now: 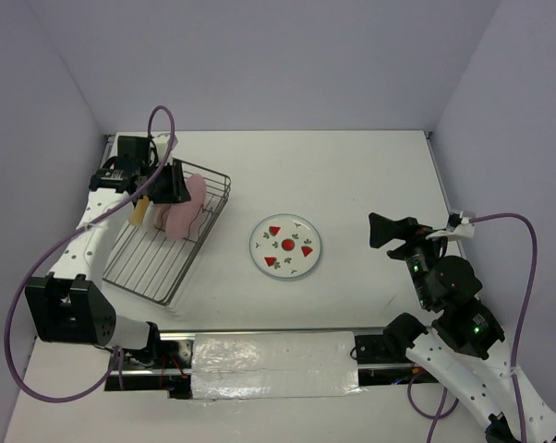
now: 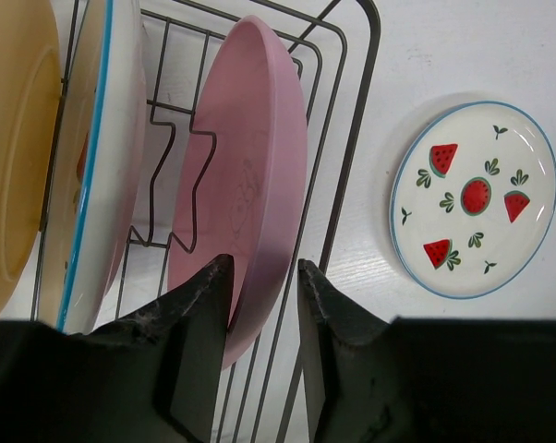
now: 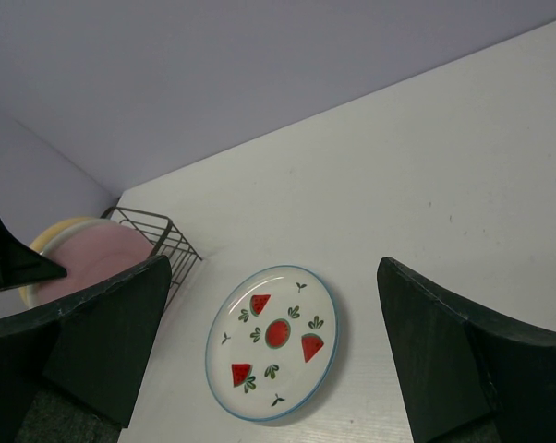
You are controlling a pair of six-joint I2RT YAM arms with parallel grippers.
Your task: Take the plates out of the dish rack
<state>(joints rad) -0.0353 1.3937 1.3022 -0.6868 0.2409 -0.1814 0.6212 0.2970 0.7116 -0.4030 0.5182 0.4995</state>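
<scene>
The dark wire dish rack (image 1: 158, 263) stands at the left. A pink plate (image 2: 246, 175), a white blue-rimmed plate (image 2: 107, 157) and a tan-yellow plate (image 2: 15, 138) stand upright in it. My left gripper (image 2: 262, 269) is open, its jaws straddling the pink plate's rim; the left finger (image 2: 204, 305) touches it and the right finger stands apart. From above, it (image 1: 175, 185) sits over the pink plate (image 1: 187, 210). A white plate with red fruit marks (image 1: 285, 245) lies flat on the table. My right gripper (image 1: 378, 231) is wide open and empty, to its right.
In the right wrist view the fruit plate (image 3: 273, 341) lies between my spread fingers, with the rack's corner (image 3: 158, 235) at the left. Purple walls close in the white table (image 1: 370, 175). A taped strip (image 1: 269, 365) runs along the near edge.
</scene>
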